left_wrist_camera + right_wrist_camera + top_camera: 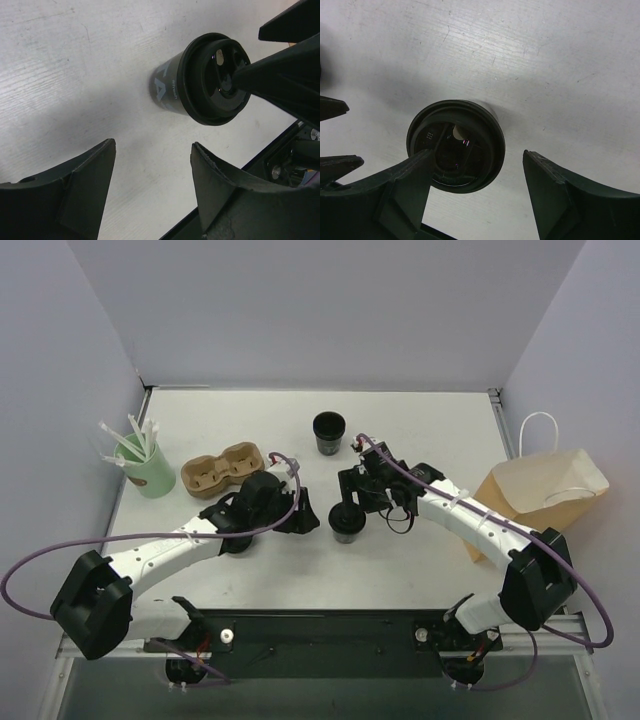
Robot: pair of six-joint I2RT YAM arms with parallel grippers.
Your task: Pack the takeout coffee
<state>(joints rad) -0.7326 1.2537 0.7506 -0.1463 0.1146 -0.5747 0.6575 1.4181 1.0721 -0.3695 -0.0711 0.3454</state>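
Observation:
The takeout coffee [347,524], a small black cup with a black lid, stands upright on the white table between my two grippers. In the left wrist view the coffee [207,80] lies ahead of my left gripper [152,145], which is open and holds nothing. My left gripper [304,520] sits just left of the cup. My right gripper [353,496] hovers over the cup from behind. In the right wrist view the lid [465,135] shows under my right gripper [477,155], which is open, and one of its fingers [415,175] overlaps the lid's rim.
A second black cup [328,432] stands behind the cup. A brown pulp cup carrier [225,470] and a mint-green cup of white straws [148,472] are at the left. A brown paper bag [545,490] with white handles stands at the right edge.

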